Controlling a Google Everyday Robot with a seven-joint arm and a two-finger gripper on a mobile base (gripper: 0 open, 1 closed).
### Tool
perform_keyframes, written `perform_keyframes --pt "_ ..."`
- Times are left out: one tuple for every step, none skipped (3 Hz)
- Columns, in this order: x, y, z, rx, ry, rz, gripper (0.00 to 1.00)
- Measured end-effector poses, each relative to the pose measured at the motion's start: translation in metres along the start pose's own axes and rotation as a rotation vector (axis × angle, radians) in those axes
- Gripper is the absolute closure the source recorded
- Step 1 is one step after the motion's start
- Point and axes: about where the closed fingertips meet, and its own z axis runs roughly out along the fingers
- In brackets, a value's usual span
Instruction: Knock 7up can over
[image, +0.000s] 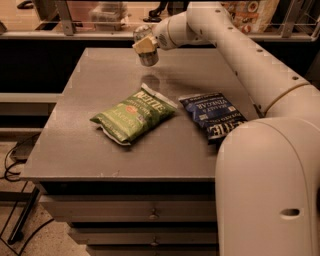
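Note:
The 7up can (148, 58) is a small silvery-grey can at the back middle of the grey table (75, 145). It hangs upright a little above the tabletop, with its shadow (150, 81) on the surface below. My gripper (143, 42) comes in from the right on the white arm (235, 45) and is shut on the can's body. The fingers (145, 46) are below the can's upper rim.
A green chip bag (135, 114) lies flat in the middle of the table. A dark blue chip bag (214, 115) lies to its right, partly behind my white arm base (270, 190). A counter rail runs behind the table's far edge.

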Motion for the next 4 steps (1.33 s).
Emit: perform_keyframes --pt "-0.0037 -0.0123 -0.0190 0.047 0.053 -0.064 1.00" --pt "-0.0040 -0.0119 -0.0179 0.050 0.061 -0.074 1.00" --pt "-0.0051 -0.0110 -0.0152 0.057 0.082 -0.103 1.00" --pt "-0.0075 -0.0085 -0.0142 0.065 0.106 -0.139 1.00"
